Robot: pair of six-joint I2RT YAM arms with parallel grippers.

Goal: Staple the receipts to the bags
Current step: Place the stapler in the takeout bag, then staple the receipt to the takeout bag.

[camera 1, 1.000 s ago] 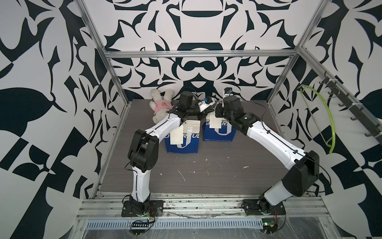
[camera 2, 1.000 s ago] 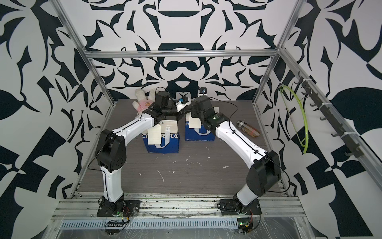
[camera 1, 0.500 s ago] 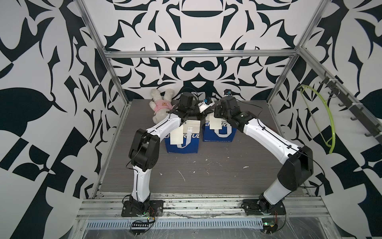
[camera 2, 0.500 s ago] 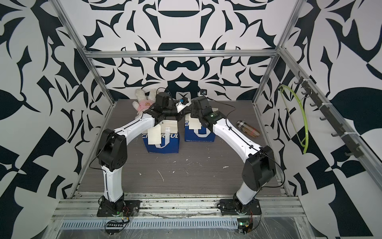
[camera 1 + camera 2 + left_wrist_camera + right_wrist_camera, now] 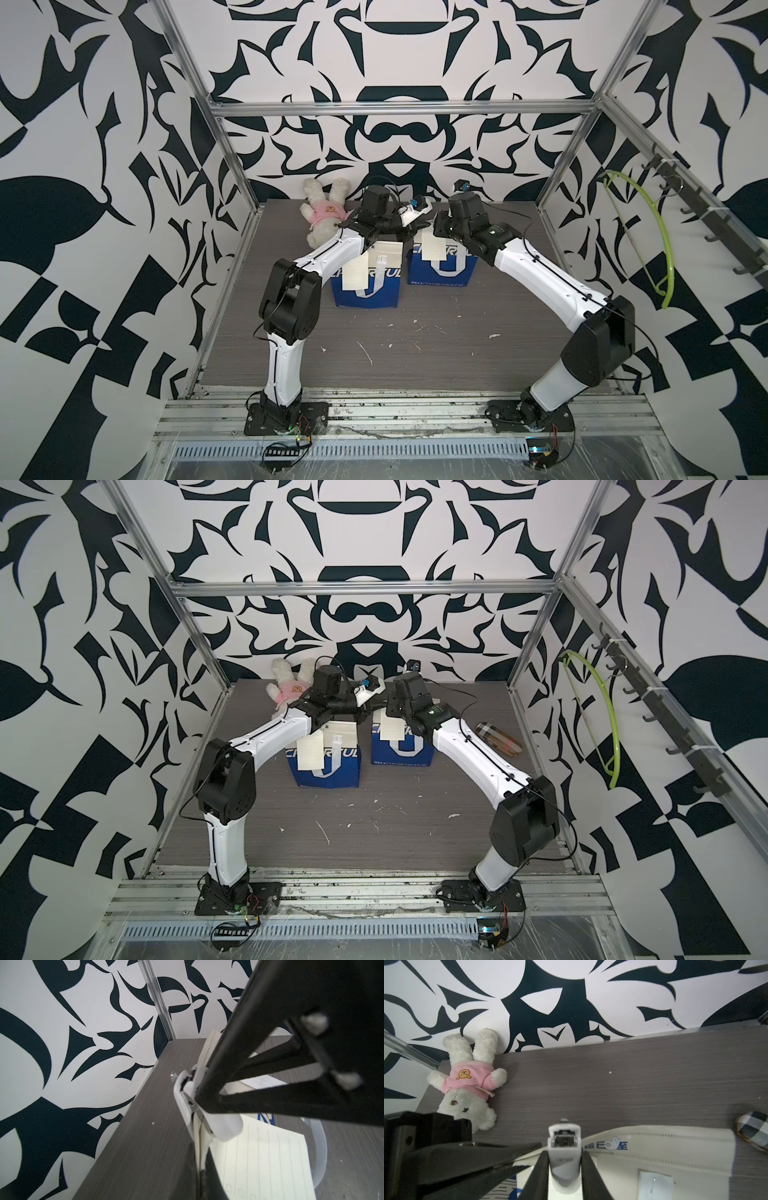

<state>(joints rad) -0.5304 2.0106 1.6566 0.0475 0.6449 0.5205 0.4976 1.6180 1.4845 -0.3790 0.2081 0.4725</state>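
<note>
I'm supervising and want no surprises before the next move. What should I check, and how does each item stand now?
1. Grip of right hand on stapler: ok.
2. Stapler mouth on right bag rim, over right receipt: ok.
3. What the shut left hand pinches: right bag rim.
4. Whether left receipt is stapled to left bag: cannot tell.
5. Both plush toy and plaid pouch apart from the stapling spot: ok.

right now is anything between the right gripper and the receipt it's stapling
Only the stapler: it sits between the right gripper's fingers, at the bag's rim where the receipt hangs. The left gripper's shut tips lie beside the stapler, not across it.
</note>
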